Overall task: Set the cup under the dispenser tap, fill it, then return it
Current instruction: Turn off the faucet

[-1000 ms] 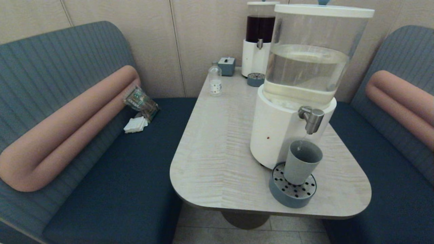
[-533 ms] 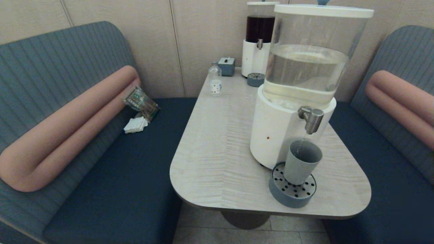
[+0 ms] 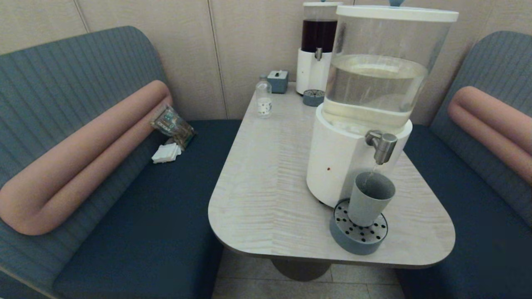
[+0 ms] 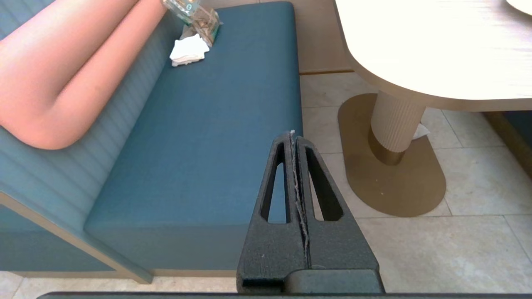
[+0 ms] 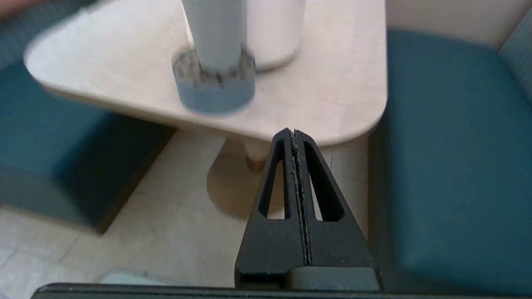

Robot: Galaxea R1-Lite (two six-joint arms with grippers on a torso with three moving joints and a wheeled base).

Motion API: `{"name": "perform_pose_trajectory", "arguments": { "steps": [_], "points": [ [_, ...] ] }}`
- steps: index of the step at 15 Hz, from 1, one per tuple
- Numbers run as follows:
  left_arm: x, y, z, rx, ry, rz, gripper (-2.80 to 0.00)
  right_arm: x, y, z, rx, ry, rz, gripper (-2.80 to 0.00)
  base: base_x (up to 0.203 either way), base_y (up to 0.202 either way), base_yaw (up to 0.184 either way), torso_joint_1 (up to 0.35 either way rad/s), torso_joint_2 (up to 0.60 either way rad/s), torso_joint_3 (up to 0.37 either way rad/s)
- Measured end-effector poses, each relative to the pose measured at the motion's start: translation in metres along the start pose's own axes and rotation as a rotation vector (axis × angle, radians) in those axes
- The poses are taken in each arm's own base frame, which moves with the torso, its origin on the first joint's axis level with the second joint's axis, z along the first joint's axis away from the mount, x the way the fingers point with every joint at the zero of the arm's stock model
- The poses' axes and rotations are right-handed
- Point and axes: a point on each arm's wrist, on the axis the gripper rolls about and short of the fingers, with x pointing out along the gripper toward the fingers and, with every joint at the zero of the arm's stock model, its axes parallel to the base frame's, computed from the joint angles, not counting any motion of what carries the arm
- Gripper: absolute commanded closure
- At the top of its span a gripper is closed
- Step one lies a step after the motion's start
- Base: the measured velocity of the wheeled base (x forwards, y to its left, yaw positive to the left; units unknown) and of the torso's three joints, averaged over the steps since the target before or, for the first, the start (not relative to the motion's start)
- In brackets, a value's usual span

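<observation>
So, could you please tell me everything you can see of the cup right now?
The cup is a plain, matte grey-blue tumbler without a handle, wider at its open rim than at its base. It stands upright on the round perforated drip tray, right under the steel tap, close to the dispenser's white base. A thin stream runs from the tap into it; the fill level cannot be seen. Neither gripper touches it.
</observation>
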Motion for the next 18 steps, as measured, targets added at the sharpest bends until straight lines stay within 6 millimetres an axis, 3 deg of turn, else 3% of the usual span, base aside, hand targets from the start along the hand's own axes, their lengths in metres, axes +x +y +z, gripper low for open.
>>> {"name": "perform_pose_trajectory", "arguments": {
  "steps": [9, 18],
  "points": [
    [0.000, 0.000, 0.000, 0.000, 0.000, 0.000, 0.00, 0.006, -0.004, -0.022, 0.019, 0.080, -0.161, 0.00, 0.000, 0.000, 0.000, 0.000, 0.00, 0.000],
    [-0.002, 0.000, 0.006, 0.024, -0.017, -0.012, 0.00, 0.008, -0.005, -0.024, 0.040, 0.075, -0.185, 0.00, 0.000, 0.000, 0.000, 0.000, 0.00, 0.000]
  ]
}}
